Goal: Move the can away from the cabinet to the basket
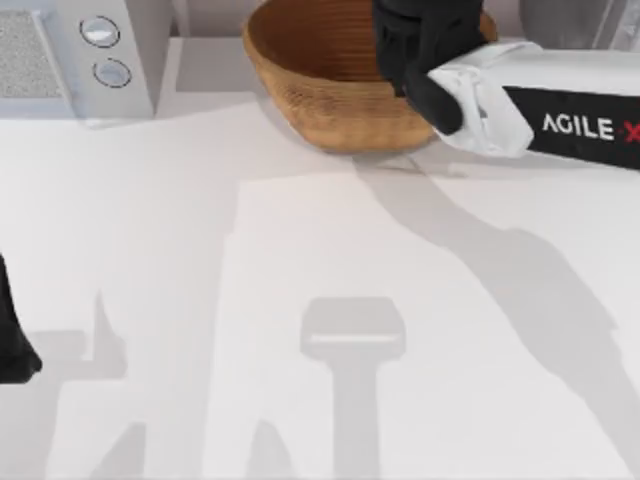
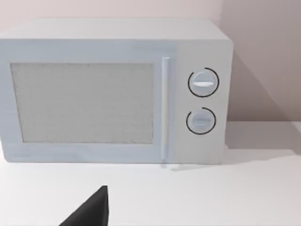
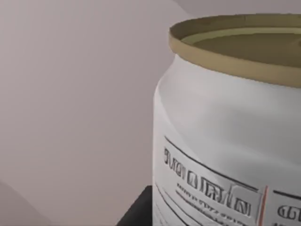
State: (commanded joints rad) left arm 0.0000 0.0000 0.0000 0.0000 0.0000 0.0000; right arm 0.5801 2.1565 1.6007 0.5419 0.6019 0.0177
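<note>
Silver labelled can (image 3: 225,141) seen close-up; wicker basket (image 1: 330,100) at table's rear.

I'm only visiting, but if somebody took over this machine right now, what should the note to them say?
Right claw: over the basket at the table's far edge, with the can close against its wrist camera, apparently held.
Left claw: parked at the table's left edge, facing a white microwave.
Done: can carried to the basket.
Left: lower it in, let go, pull the arm back.

Right arm reaches in from the right, hand (image 1: 415,45) at top centre. Left hand (image 1: 12,340) parked at left edge.
</note>
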